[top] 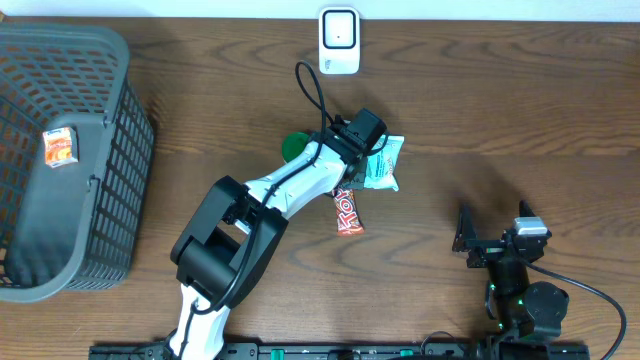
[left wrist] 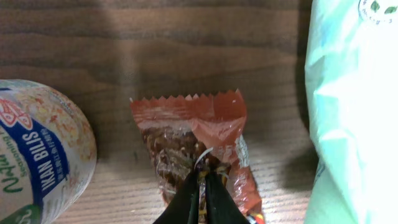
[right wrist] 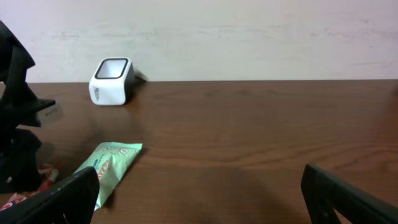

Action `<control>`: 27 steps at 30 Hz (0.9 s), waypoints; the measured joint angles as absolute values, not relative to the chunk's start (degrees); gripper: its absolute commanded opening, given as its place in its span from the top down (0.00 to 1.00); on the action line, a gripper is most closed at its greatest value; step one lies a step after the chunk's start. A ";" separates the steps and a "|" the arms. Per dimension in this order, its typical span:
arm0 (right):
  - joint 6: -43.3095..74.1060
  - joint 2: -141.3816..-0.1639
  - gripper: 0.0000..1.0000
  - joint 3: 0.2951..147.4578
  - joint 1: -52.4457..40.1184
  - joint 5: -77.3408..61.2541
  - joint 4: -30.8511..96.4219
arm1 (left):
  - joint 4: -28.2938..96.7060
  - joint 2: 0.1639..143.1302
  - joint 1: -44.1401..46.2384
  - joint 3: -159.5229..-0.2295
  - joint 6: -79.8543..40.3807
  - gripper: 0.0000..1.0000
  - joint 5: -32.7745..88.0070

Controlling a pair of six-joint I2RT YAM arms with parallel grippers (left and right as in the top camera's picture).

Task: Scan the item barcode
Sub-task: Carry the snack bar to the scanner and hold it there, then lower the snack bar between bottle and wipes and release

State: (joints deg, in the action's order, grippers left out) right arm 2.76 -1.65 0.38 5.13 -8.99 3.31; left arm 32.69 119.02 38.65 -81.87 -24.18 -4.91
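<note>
A red snack bar [left wrist: 189,134] in a shiny wrapper lies on the wooden table; its serrated end points away from the fingers. My left gripper [left wrist: 200,180] is shut just above its wrapper. From overhead, the left wrist [top: 352,135] covers the far part of the bar, and its red near part sticks out below. The white barcode scanner [top: 339,40] stands at the table's far edge, also seen in the right wrist view as a scanner [right wrist: 112,81]. My right gripper [right wrist: 199,193] stands open and holds nothing, raised at the front right [top: 495,235].
A mint-green bag [top: 385,162] lies right of the bar, and a round container [left wrist: 37,149] with a green lid [top: 294,147] stands left of it. A dark basket [top: 110,50] at the far left holds a small orange box [top: 58,147].
</note>
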 measured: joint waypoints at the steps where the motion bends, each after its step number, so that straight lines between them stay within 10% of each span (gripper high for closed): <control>1: 2.76 -1.65 0.01 0.38 5.13 -8.99 3.31 | 33.61 118.74 38.65 -81.97 -23.81 0.93 -4.89; 27: 2.76 -1.65 0.01 0.38 5.13 -9.02 3.31 | 39.51 115.94 38.68 -79.64 -25.71 0.89 6.57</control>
State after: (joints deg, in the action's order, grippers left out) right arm 2.76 -1.65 0.38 5.13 -9.02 3.31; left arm 39.51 115.94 38.68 -79.64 -25.71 6.57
